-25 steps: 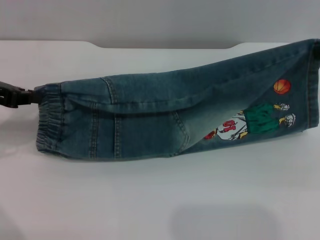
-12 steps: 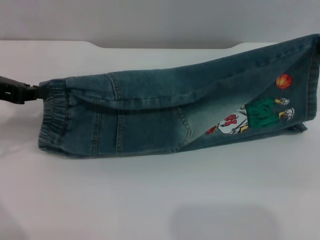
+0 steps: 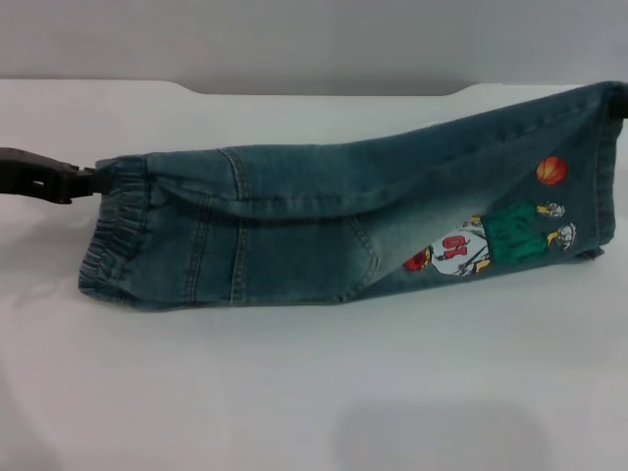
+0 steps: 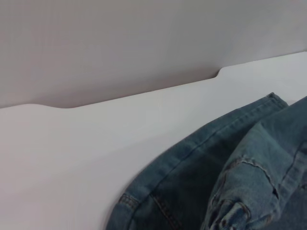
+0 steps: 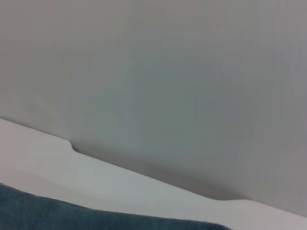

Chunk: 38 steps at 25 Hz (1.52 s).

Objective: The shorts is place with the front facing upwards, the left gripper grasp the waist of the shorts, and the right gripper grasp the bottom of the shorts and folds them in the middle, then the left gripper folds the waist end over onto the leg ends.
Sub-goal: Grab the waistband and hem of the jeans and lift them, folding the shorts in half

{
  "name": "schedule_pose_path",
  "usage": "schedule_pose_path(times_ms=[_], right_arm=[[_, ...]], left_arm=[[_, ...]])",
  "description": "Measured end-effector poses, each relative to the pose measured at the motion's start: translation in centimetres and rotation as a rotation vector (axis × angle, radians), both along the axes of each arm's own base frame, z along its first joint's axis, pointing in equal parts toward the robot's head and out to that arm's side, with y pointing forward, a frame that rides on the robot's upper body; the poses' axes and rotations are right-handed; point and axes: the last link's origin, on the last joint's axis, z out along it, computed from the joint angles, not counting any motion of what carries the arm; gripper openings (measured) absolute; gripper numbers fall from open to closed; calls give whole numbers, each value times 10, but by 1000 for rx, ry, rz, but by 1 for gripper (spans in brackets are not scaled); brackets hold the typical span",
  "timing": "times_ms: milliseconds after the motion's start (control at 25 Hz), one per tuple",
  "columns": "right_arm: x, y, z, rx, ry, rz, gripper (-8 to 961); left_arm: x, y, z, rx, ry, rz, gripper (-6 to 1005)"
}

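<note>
**White table under a plain grey wall**

A matte white table (image 3: pixel 294 392) is spreading out below the left gripper (image 3: pixel 90 181) and reaching well to its near side, filling most of the head view. Beyond the gripper, the table's far edge is running straight, broken by a long shallow cutout. A bare grey wall (image 3: pixel 314 39) is rising right behind that edge. Soft, even light is falling on the surface, and a faint grey shadow (image 3: pixel 437 437) is lying on the near part of the table.

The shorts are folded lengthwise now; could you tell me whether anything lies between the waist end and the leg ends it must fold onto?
Nothing visible: only the shorts' own denim spans from the waist, held by the left hand, to the leg ends.
</note>
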Motion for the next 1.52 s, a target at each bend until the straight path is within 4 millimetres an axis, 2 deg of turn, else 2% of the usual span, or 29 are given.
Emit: schedule_pose_path(times_ms=[280,720,1520], right_arm=[[1,11,-20,0,-27,-15,27],[6,25,-33,34,-50,-46,29],[16,32,-35,95,-58,-92,51]], left_arm=[[-2,2,-13,-1,10,5,35],[-5,7,-22,17,13,21,43],[-14,16,-21,94,32,50,56]])
